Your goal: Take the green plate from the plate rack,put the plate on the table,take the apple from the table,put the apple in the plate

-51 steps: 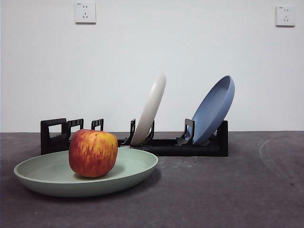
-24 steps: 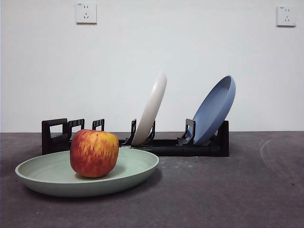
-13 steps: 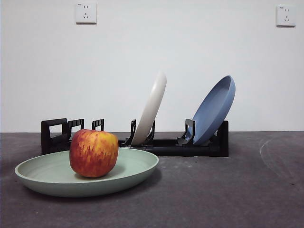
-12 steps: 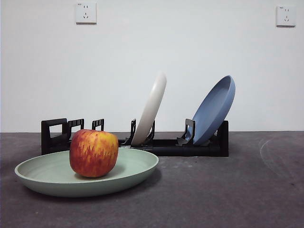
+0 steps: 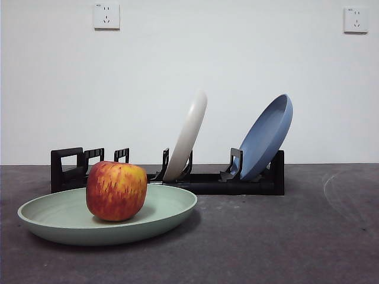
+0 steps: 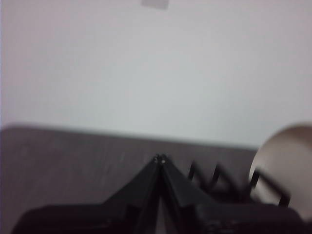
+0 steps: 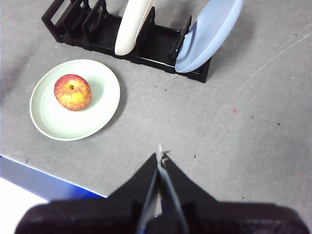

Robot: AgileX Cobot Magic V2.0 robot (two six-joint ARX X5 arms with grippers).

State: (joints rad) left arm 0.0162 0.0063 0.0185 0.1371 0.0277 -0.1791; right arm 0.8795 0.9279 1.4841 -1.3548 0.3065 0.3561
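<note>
The green plate lies flat on the table at the front left, in front of the plate rack. The apple sits upright in the plate. In the right wrist view the apple sits in the plate, near the rack. My right gripper is shut and empty, high above the table's near side. My left gripper is shut and empty, off to the side, with the rack blurred beyond it.
A cream-white plate and a blue plate lean in the rack's slots. The table's blue front edge shows in the right wrist view. Two wall sockets are on the white wall behind.
</note>
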